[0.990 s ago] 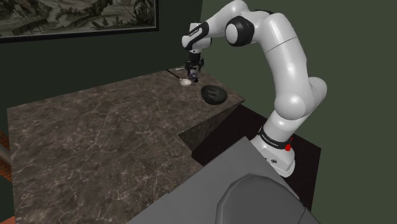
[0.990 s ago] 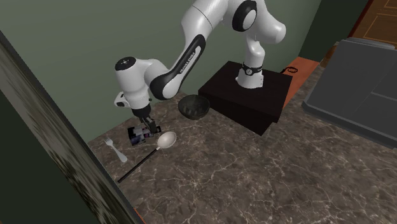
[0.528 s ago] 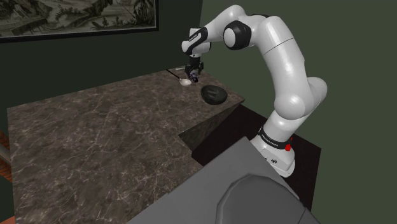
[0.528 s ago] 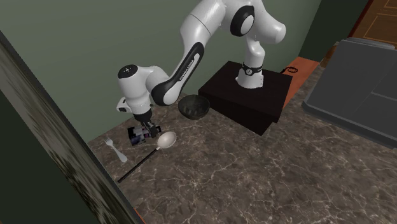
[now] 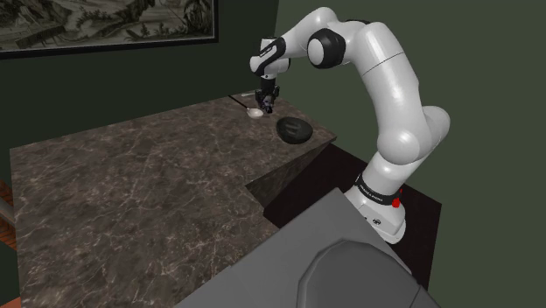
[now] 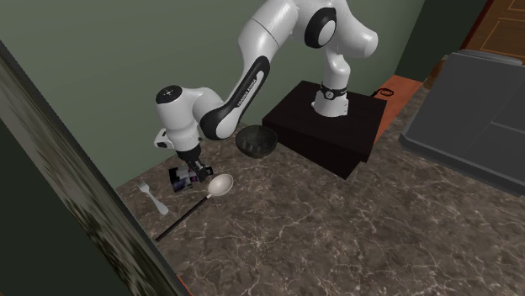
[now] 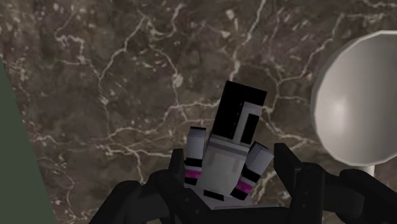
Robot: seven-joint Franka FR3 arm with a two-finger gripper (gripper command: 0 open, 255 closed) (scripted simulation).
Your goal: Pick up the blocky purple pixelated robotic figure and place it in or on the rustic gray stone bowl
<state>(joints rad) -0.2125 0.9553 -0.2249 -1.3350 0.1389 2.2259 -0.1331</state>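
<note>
The blocky figure (image 7: 226, 159) has a black head, a pale grey body and magenta bands on its arms; it lies on the dark marble counter (image 5: 131, 192). My gripper (image 7: 232, 168) is down over it, with one black finger on either side of it, not yet closed on it. In the second exterior view the gripper (image 6: 192, 175) and the figure (image 6: 179, 179) sit near the green wall. The dark stone bowl (image 6: 257, 141) stands on the counter's corner toward the stand; in the shoulder view the bowl (image 5: 295, 130) is a short way from the gripper (image 5: 265, 105).
A large pale spoon (image 6: 220, 185) with a long dark handle lies right beside the figure, its bowl (image 7: 359, 108) close to one finger. A small white fork (image 6: 151, 198) lies near the wall. The green wall stands just behind. A framed picture (image 5: 105, 22) hangs above the counter.
Between one second and half a second ago the hand dropped lower over the figure. Since then the arm has stayed still.
</note>
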